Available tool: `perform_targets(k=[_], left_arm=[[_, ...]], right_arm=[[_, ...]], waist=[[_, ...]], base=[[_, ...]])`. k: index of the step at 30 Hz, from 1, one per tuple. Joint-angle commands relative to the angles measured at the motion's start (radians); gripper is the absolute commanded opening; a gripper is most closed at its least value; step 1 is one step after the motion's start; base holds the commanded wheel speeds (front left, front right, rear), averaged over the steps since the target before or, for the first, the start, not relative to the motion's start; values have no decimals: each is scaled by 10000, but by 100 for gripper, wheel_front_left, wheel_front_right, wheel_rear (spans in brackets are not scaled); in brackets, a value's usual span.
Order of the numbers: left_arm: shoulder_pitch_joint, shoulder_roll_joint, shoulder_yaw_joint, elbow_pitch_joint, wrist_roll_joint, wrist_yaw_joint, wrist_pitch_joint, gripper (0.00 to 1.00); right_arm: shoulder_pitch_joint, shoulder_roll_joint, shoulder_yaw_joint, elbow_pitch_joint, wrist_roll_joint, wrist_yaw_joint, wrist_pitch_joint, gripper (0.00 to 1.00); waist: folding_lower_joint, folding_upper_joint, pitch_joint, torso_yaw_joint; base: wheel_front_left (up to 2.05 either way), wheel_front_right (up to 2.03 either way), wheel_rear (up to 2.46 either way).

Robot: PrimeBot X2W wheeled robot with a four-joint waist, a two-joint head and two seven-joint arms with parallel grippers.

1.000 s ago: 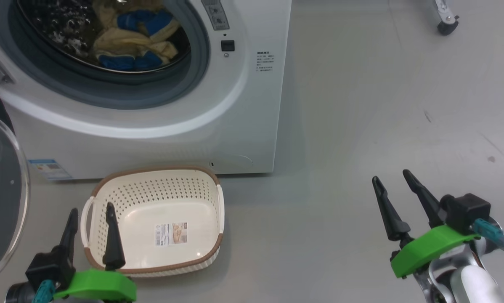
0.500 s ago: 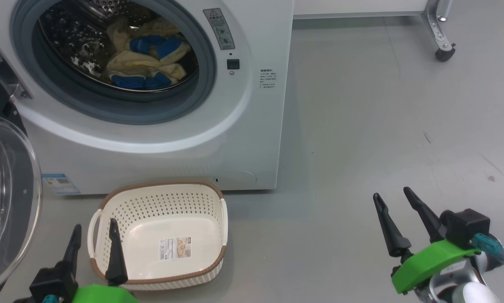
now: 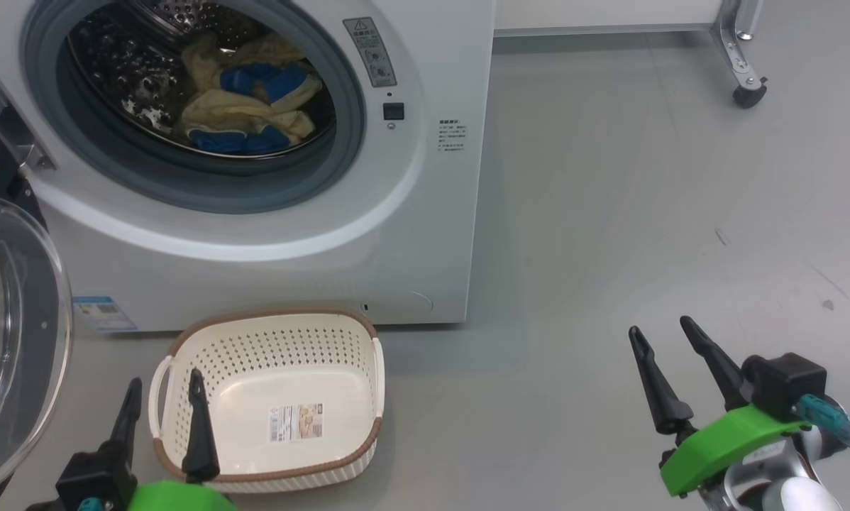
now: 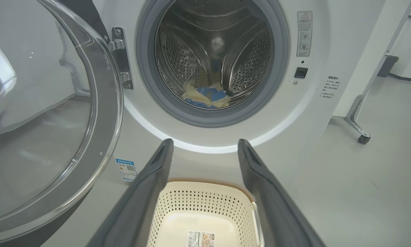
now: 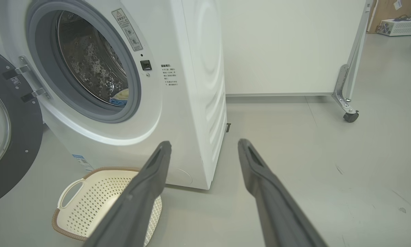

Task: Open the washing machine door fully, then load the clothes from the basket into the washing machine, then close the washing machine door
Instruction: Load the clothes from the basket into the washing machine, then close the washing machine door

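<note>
- Head view: loading looks done to us. The clothes (image 3: 247, 106) lie in the drum (image 3: 113, 64) of the washing machine (image 3: 425, 234). The basket (image 3: 276, 345) sits bare on the floor (image 3: 609, 213), just on the near side of the machine's front. The washing machine door (image 3: 13, 341) hangs swung out on the left. The left fingers (image 3: 198, 426) and right fingers (image 3: 655, 376) are both spread wide, holding nothing.
- Left wrist view: the door hangs off the hinge (image 4: 121, 58) left of the opening, so the left arm's our pick for shutting it. We'd get round the door's free edge and push on the black rim, not the bulging glass. Then sweep it rightwards in an arc about that hinge.
- Right wrist view: the clothes sit low and, as far as we can tell, behind the grey gasket (image 5: 135, 99), so nothing should get pinched. We'd park the right arm off to the right, out of the swing, and push till it clicks.
</note>
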Motion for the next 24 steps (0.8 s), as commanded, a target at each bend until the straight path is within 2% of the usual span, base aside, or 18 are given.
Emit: perform_targets(k=[1, 12, 21, 24], left_arm=[[-362, 98, 380, -307, 93, 31, -97, 100], [-566, 6, 387, -146, 263, -28, -97, 100], [-578, -26, 409, 14, 366, -61, -97, 100], [-644, 51, 368, 25, 348, -204, -96, 100]], right_arm=[[-235, -62, 152, -374, -87, 102, 23, 100], [-232, -56, 126, -417, -123, 102, 88, 100], [-207, -47, 120, -418, -128, 102, 100, 100], [-204, -43, 94, -435, -129, 102, 98, 100]], waist=[[1, 0, -44, -5], [1, 0, -126, 36], [1, 0, -144, 30], [1, 0, -112, 51]], base=[[0, 0, 0], [-49, 49, 0], [-179, 179, 0], [-202, 202, 0]])
